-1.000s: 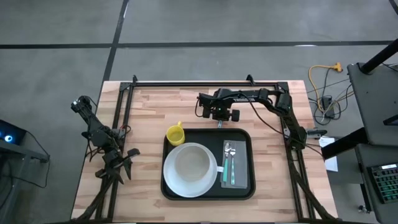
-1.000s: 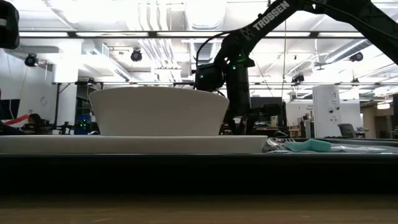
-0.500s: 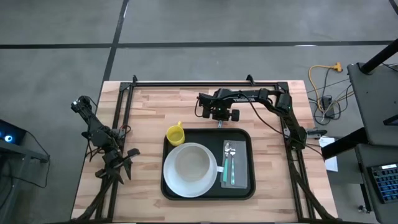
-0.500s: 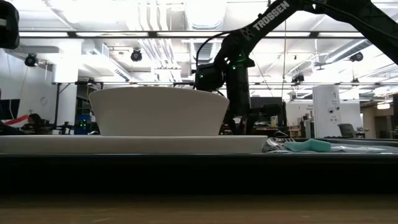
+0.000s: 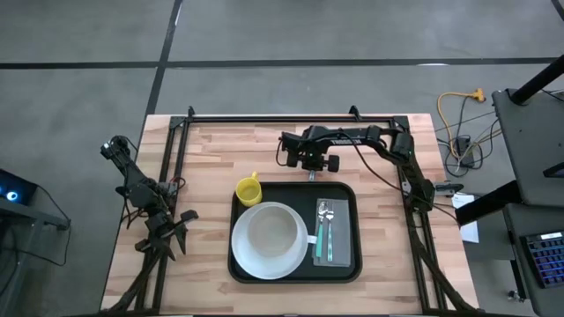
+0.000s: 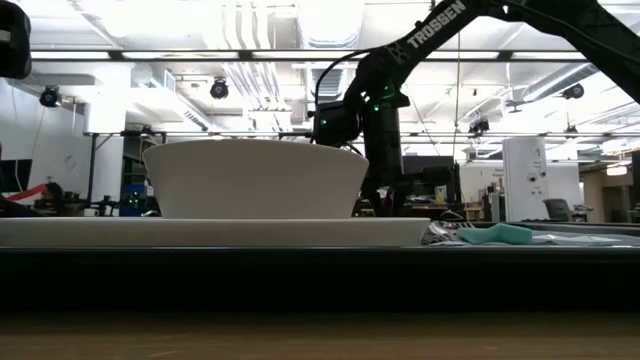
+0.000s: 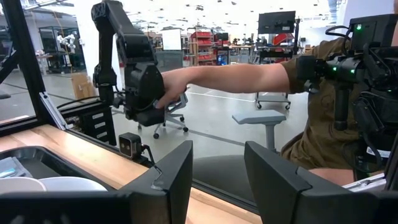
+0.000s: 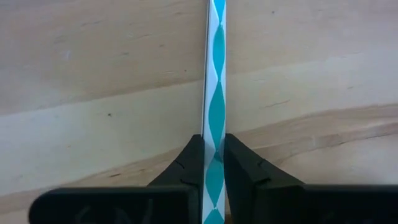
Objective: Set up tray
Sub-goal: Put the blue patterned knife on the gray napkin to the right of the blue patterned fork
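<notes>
The black tray [image 5: 356, 231] lies on the wooden table and carries a white plate with a bowl [image 5: 269, 239], a yellow cup [image 5: 249, 189] at its far left corner, and a grey napkin [image 5: 336, 236] with a spoon and a teal-handled utensil. Just beyond the tray's far edge, my right gripper [image 5: 310, 167] points down, shut on a thin white straw with teal diamonds [image 8: 215, 74]. At the table's left edge my left gripper [image 7: 217, 180] waits open, holding nothing. My right gripper pinches the straw [image 8: 214, 163] between its two fingers, one on each long side. The fingers [image 8: 242, 165] come from above, pointing down, and lie across the straw. The straw lies flat along the wooden table and runs on past the fingers.
Black frame rails [image 5: 291, 115] run along the table's far edge and both sides. Bare wood shows left of the tray [image 5: 203, 158]. In the left wrist view a person's arm [image 7: 230, 78] reaches toward another robot arm beyond the table.
</notes>
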